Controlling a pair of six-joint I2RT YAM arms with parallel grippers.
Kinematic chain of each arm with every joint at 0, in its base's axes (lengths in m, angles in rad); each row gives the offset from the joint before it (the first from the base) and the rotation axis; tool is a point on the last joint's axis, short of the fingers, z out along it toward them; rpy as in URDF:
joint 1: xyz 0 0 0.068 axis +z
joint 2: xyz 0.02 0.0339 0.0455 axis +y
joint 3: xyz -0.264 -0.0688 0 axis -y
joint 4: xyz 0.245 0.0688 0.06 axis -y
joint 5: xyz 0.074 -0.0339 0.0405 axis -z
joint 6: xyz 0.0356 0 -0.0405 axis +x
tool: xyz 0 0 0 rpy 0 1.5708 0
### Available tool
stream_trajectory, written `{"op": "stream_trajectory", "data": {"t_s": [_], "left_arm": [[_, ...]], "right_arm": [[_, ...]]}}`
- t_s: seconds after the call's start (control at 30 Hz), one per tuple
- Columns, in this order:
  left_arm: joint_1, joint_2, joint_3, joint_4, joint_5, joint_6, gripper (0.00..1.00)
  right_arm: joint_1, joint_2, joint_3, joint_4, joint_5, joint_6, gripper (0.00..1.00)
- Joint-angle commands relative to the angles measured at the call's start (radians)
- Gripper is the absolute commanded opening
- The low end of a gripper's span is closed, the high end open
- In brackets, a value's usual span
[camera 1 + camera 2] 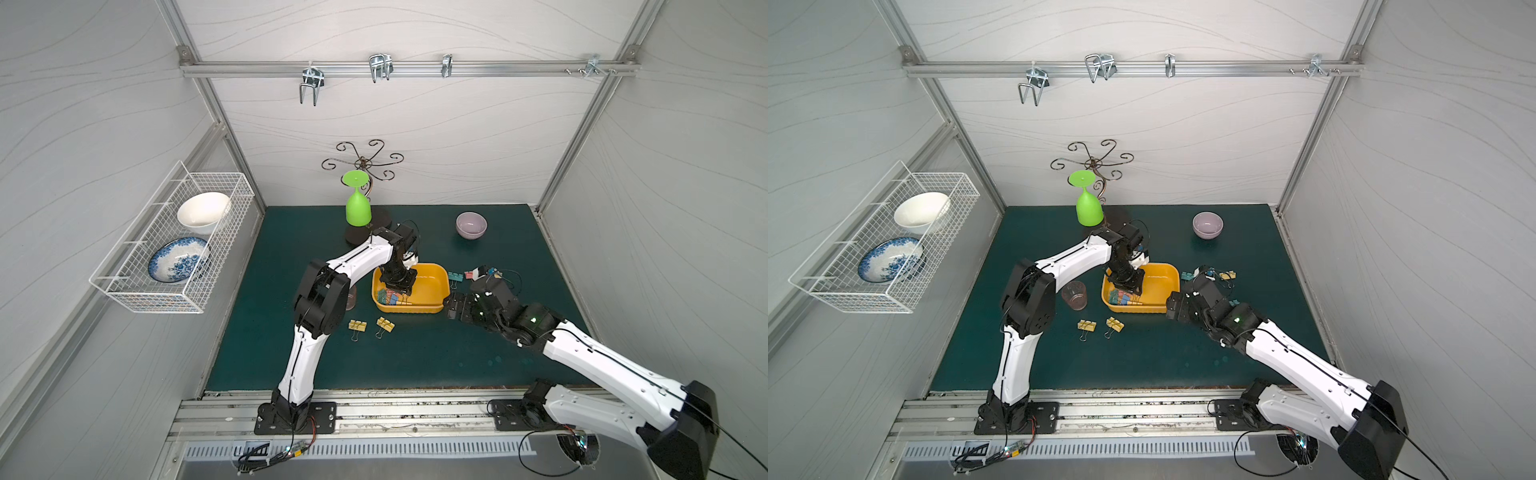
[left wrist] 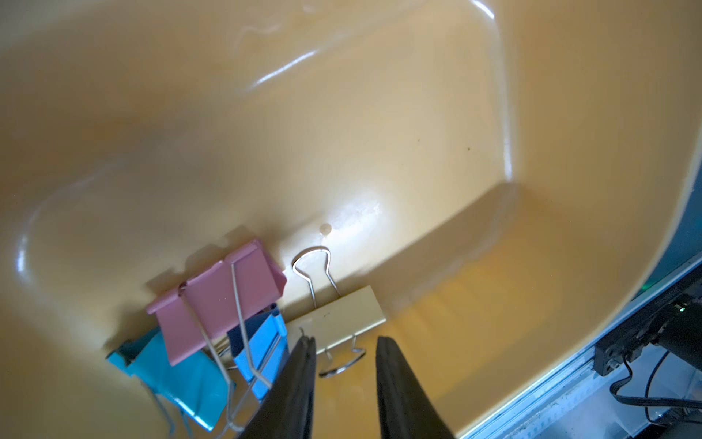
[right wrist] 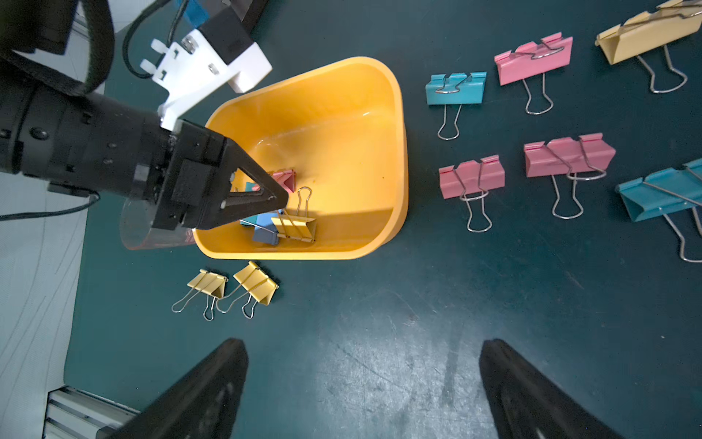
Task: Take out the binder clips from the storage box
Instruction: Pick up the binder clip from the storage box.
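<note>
The yellow-orange storage box [image 1: 432, 308] [image 1: 1160, 308] [image 3: 399, 152] sits mid-mat. Several binder clips lie bunched at one end of it: pink [image 2: 220, 300], blue [image 2: 262, 342], teal [image 2: 171, 365] and pale yellow [image 2: 342, 319] [image 3: 296, 226]. My left gripper [image 1: 399, 289] [image 1: 1129, 289] [image 2: 345, 342] reaches down into the box. Its jaws are slightly apart, astride the yellow clip's wire handle without pinching it. My right gripper [image 1: 451, 306] [image 1: 1173, 307] [image 3: 361, 342] hangs wide open over bare mat beside the box's right end. Two yellow clips [image 1: 357, 325] [image 1: 385, 324] lie in front of the box. Several more clips [image 3: 471, 178] lie to its right.
A clear glass [image 1: 1074, 295] stands just left of the box, beside the left arm's elbow. A lilac bowl [image 1: 471, 225] sits at the back right. A green goblet [image 1: 358, 208] hangs upside down on a wire stand at the back. A white wire basket [image 1: 174, 249] hangs on the left wall.
</note>
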Motion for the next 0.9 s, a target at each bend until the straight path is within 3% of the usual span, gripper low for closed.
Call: {"op": "stream_trajectory", "data": {"t_s": [0.0, 0.47, 0.7, 0.87], "left_arm": [[-0.002, 0.03, 0.053, -0.039, 0.045, 0.027, 0.3], [-0.003, 0.016, 0.107, -0.035, 0.144, 0.007, 0.01], [-0.003, -0.092, 0.059, 0.082, 0.195, -0.08, 0.0], [-0.001, -0.251, -0.107, 0.293, 0.234, -0.246, 0.0]], "right_arm": [[-0.007, -0.021, -0.004, -0.031, 0.011, 0.012, 0.99], [-0.009, -0.046, -0.003, -0.057, 0.028, 0.023, 0.99], [-0.009, -0.064, -0.008, -0.066, 0.04, 0.033, 0.99], [-0.01, -0.074, -0.011, -0.066, 0.052, 0.044, 0.99]]}}
